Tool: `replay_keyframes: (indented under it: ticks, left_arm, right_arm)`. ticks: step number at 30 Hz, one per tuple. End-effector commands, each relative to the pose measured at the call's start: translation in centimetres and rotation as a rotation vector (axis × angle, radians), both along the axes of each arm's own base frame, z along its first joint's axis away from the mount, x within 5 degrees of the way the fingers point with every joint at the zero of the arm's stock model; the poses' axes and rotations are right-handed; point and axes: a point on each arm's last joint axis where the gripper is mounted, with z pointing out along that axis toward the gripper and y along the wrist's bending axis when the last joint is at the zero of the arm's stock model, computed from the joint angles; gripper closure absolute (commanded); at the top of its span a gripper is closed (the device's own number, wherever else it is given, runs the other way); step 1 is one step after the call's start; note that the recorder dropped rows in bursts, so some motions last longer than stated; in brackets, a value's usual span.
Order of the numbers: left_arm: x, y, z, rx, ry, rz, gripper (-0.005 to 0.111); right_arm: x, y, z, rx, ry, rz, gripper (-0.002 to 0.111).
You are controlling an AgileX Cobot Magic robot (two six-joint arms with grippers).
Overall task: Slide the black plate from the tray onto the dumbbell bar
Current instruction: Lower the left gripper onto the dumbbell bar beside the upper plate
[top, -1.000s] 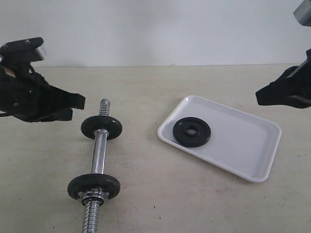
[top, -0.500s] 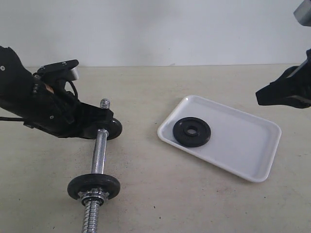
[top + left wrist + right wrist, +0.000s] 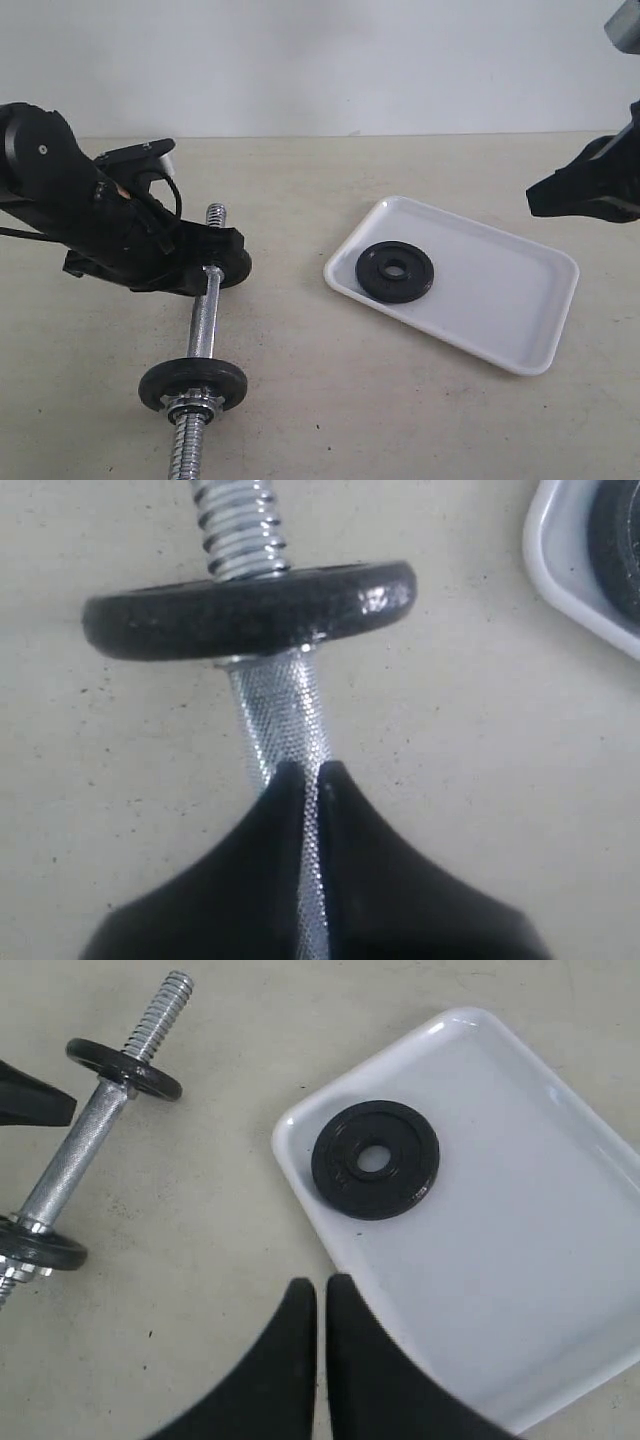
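Note:
The black plate (image 3: 375, 276) lies flat at the near-left corner of the white tray (image 3: 500, 300); the right wrist view shows both the plate (image 3: 412, 1175) and the tray (image 3: 520, 1260). The dumbbell bar (image 3: 203, 322) lies on the table to the left, with a black disc near each end and a silver nut at the near end. My left gripper (image 3: 222, 255) is shut and sits right over the knurled bar (image 3: 275, 705) beside its far disc; the bar shows through the thin slit between the fingertips (image 3: 310, 772). My right gripper (image 3: 538, 200) hangs shut above the tray's right side (image 3: 320, 1288).
The beige tabletop (image 3: 320, 400) runs back to a pale wall. The bar's near disc (image 3: 192, 383) and threaded end (image 3: 187, 450) lie near the front edge of the view. A corner of the tray (image 3: 560, 555) shows in the left wrist view.
My left arm has swung right and down from the left edge until its gripper is over the bar by the far disc. The right arm, plate and tray have not moved.

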Motion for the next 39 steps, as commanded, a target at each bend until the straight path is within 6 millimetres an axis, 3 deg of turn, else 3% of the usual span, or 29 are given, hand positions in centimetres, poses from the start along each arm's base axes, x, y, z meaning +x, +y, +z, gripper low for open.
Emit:
replay_keyframes:
  ticks: [1, 5, 8, 10, 14, 15, 24, 34, 39]
  left_arm:
    - [0.0, -0.2, 0.1, 0.028, -0.023, -0.079, 0.102]
    - [-0.2, -0.2, 0.0, 0.035, 0.000, -0.093, 0.102]
    - [-0.4, -0.2, 0.0, 0.035, 0.021, -0.096, 0.092]
    - [-0.5, -0.2, 0.0, 0.037, 0.030, -0.098, 0.077]
    - [-0.3, -0.2, 0.0, 0.015, 0.019, -0.061, 0.036]
    - [-0.2, -0.2, 0.1, 0.004, 0.016, -0.037, 0.033]
    - [0.4, -0.5, -0.1, -0.056, -0.008, 0.055, 0.040]
    - [1.0, -0.7, -3.8, -0.013, 0.060, 0.061, 0.040]
    - [1.4, -0.7, -4.0, -0.021, 0.024, 0.081, 0.040]
  right_arm:
    - [0.2, 0.0, 0.3, -0.005, -0.026, -0.009, 0.109]
    - [0.2, 0.0, 0.3, -0.005, -0.026, -0.009, 0.109]
    - [0.2, 0.0, 0.3, -0.005, -0.026, -0.009, 0.109]
    - [0.2, 0.0, 0.3, -0.005, -0.026, -0.009, 0.109]
    - [0.2, 0.0, 0.3, -0.005, -0.026, -0.009, 0.109]
    - [0.2, 0.0, 0.3, -0.005, -0.026, -0.009, 0.109]
    - [0.2, 0.0, 0.3, -0.005, -0.026, -0.009, 0.109]
    - [0.2, 0.0, 0.3, -0.005, -0.026, -0.009, 0.109]
    - [0.2, 0.0, 0.3, -0.005, -0.026, -0.009, 0.109]
